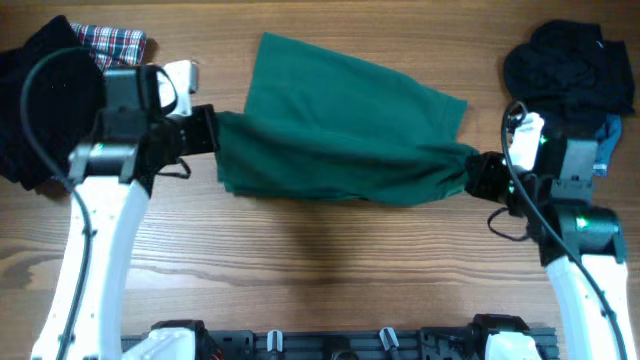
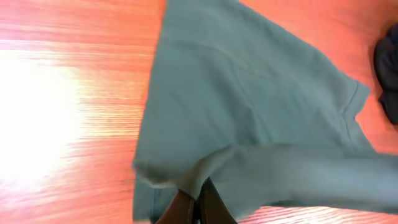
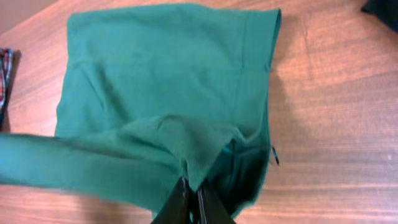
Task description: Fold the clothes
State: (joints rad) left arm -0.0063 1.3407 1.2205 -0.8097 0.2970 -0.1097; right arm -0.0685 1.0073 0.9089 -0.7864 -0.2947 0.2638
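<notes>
A green garment [image 1: 340,130] lies across the middle of the wooden table, its near edge lifted and stretched between both grippers. My left gripper [image 1: 207,133] is shut on the garment's left near corner; the left wrist view shows the green cloth [image 2: 249,124] pinched between the fingers [image 2: 198,198]. My right gripper [image 1: 478,170] is shut on the right near corner; the right wrist view shows the cloth [image 3: 168,81] bunched at the fingertips [image 3: 191,190]. The far part of the garment rests flat on the table.
A black garment pile [image 1: 40,90] with a red plaid cloth [image 1: 115,42] lies at the far left. Another dark clothes pile [image 1: 570,65] with a blue item [image 1: 610,135] sits at the far right. Bare wood [image 1: 320,260] runs along the front.
</notes>
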